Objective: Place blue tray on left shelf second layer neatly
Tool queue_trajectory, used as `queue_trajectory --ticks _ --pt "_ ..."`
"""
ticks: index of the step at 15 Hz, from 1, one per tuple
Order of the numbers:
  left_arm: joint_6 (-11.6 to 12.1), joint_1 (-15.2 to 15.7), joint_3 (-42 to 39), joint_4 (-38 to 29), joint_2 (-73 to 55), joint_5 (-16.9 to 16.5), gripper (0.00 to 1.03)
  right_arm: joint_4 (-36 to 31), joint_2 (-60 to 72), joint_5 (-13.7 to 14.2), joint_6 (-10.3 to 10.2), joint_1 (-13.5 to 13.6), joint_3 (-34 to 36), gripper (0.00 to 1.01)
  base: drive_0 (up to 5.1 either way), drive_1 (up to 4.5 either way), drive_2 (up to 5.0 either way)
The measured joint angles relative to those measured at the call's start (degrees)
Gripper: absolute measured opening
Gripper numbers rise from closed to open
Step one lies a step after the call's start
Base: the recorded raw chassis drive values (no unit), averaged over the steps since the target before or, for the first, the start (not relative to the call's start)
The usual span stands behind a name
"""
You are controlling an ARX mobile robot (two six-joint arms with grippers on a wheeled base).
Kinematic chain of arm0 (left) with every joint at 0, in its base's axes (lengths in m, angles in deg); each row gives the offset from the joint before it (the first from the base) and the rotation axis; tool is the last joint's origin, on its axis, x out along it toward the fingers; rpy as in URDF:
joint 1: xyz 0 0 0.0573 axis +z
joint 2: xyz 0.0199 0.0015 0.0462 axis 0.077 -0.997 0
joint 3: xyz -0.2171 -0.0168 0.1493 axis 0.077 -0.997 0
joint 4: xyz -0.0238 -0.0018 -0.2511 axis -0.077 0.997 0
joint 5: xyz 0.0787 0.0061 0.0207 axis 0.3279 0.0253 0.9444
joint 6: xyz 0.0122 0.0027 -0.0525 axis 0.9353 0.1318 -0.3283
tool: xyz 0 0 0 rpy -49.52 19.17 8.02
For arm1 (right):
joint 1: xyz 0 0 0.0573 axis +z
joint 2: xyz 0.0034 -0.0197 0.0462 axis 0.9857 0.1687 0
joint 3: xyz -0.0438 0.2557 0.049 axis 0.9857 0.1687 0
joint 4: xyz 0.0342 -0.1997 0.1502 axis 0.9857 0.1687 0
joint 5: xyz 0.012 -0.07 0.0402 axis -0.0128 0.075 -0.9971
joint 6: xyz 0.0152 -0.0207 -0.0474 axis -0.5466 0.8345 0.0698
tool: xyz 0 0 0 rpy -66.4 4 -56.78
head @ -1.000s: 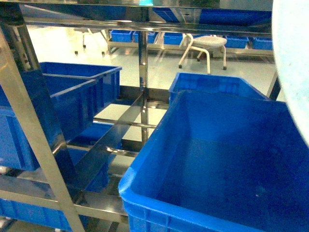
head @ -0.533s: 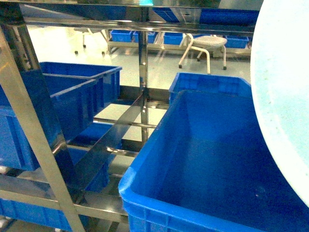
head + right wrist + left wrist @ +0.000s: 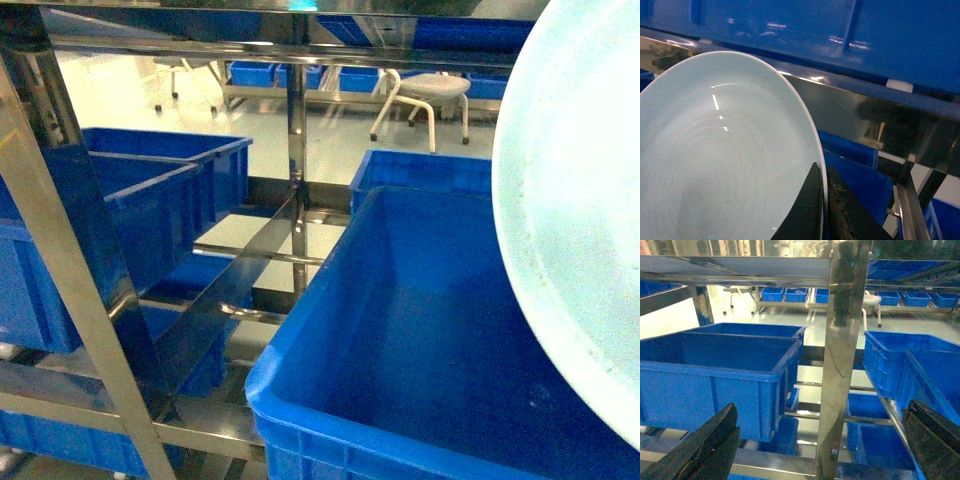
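The pale blue tray (image 3: 580, 230) fills the right edge of the head view, tilted on edge above a large blue crate (image 3: 440, 340). In the right wrist view the blue tray (image 3: 720, 155) shows its hollow face, and my right gripper (image 3: 823, 200) is shut on its rim, one black finger on each side. The steel shelf (image 3: 250, 270) of posts and rails stands ahead, with crates on its tiers. My left gripper (image 3: 820, 450) is open, its two black fingers (image 3: 705, 450) wide apart in front of a shelf post (image 3: 842, 360). Neither gripper shows in the head view.
Dark blue crates (image 3: 120, 220) sit on the left part of the shelf, and another crate (image 3: 430, 170) stands behind the near one. A steel rail (image 3: 875, 115) and a crate's underside (image 3: 840, 30) lie just above the tray. A white stool (image 3: 425, 100) stands on the floor beyond.
The blue tray has come in from the right edge of the head view and now covers much more of the right side. The shelf and the crates have not moved.
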Motion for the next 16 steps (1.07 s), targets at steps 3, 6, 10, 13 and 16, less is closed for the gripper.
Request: queue_trajectory --ticks 3,6,10,13,16 --pt "0.0 0.0 0.0 0.0 0.0 0.0 0.98 -6.82 6.69 -1.49 0.74 -1.03 0.74 0.02 0.0 0.0 0.0" --pt "0.0 0.0 0.0 0.0 0.0 0.0 0.98 -13.29 13.11 -2.91 1.49 -2.16 1.42 0.02 0.0 0.0 0.0" --pt "0.0 0.0 0.0 0.0 0.0 0.0 0.98 -20.37 20.57 -4.07 3.02 -2.08 2.36 0.02 0.0 0.0 0.0" --pt "0.0 0.0 0.0 0.0 0.0 0.0 0.98 -21.92 23.67 -2.91 3.72 -0.07 2.56 0.02 0.0 0.0 0.0" --pt "0.0 0.0 0.0 0.0 0.0 0.0 0.98 -22.51 24.04 -1.84 4.24 1.64 2.56 0.02 0.0 0.0 0.0"
